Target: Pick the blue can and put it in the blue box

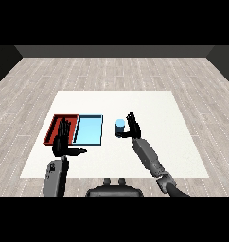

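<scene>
We see the blue can (120,127) standing upright on the white bench (135,101), at nine o'clock from our right robot hand (133,127), whose fingers are open beside it, with the blue box (89,130) farther toward nine o'clock.

Table: white table (149,156) is standing on the wooden floor (111,71).
Trays: red tray (54,126) and light blue tray (89,130) are lying side by side.
Can: blue can (119,126) is standing right of the trays.
</scene>
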